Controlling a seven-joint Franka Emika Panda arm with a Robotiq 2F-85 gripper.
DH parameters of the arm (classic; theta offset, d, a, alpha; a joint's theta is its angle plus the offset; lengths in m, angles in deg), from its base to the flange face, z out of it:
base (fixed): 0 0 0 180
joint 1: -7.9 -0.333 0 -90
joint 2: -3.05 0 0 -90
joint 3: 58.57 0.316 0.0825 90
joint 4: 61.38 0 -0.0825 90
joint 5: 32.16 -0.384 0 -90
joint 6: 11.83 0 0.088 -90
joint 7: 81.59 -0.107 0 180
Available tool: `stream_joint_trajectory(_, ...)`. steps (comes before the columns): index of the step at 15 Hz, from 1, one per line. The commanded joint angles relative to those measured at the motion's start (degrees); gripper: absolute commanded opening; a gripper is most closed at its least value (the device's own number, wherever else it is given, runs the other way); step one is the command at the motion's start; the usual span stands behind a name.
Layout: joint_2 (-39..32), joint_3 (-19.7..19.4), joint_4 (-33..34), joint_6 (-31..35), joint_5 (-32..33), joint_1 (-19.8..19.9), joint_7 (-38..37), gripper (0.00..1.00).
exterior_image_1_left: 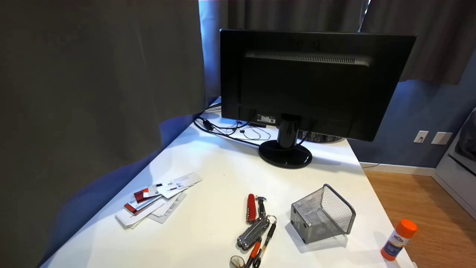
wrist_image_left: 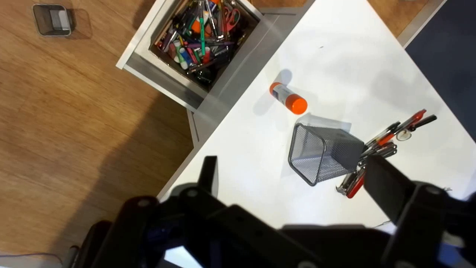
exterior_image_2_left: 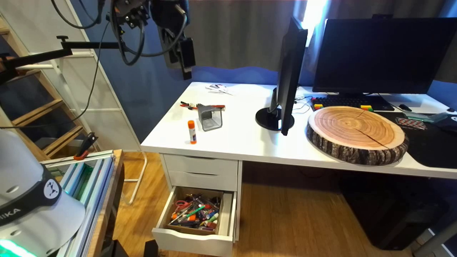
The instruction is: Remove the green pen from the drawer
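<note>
The green pen (exterior_image_2_left: 195, 210) lies on top of a heap of pens and markers in a cardboard box inside the open drawer. It also shows in the wrist view (wrist_image_left: 202, 35), near the top. The drawer (exterior_image_2_left: 192, 240) is the lowest white desk drawer, pulled out; its front edge shows in the wrist view (wrist_image_left: 142, 31). My gripper (wrist_image_left: 293, 160) is open and empty, its fingers wide apart. In an exterior view the gripper (exterior_image_2_left: 187, 67) hangs high above the desk's far corner, well away from the drawer. It is out of view in the remaining exterior view.
A mesh box (wrist_image_left: 334, 149) lies on its side on the desk beside an orange glue stick (wrist_image_left: 288, 97). Pens and multitools (exterior_image_1_left: 256, 230) lie near it. A monitor (exterior_image_2_left: 291, 71) and a wood slice (exterior_image_2_left: 357, 125) stand farther along. The desktop edge (exterior_image_2_left: 200, 151) overhangs the drawers.
</note>
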Motion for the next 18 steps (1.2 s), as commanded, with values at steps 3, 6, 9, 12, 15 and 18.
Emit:
stream_joint_trajectory(3,-18.51,-4.9,6.35,-1.56,-6.65,-1.31,15.05,1.0)
stream_joint_trajectory(6,-28.67,-4.33,9.39,-1.92,-11.37,-0.48,24.39,1.0)
stream_joint_trajectory(9,-38.23,-1.34,12.01,-0.42,-13.79,2.0,25.18,1.0)
stream_joint_trajectory(12,-47.15,1.97,15.31,0.48,-14.54,4.41,26.54,1.0)
stream_joint_trajectory(15,-54.58,5.23,17.35,6.67,-13.35,6.24,25.44,1.0)
stream_joint_trajectory(18,-54.52,7.62,15.95,8.44,-11.45,8.71,23.99,1.0)
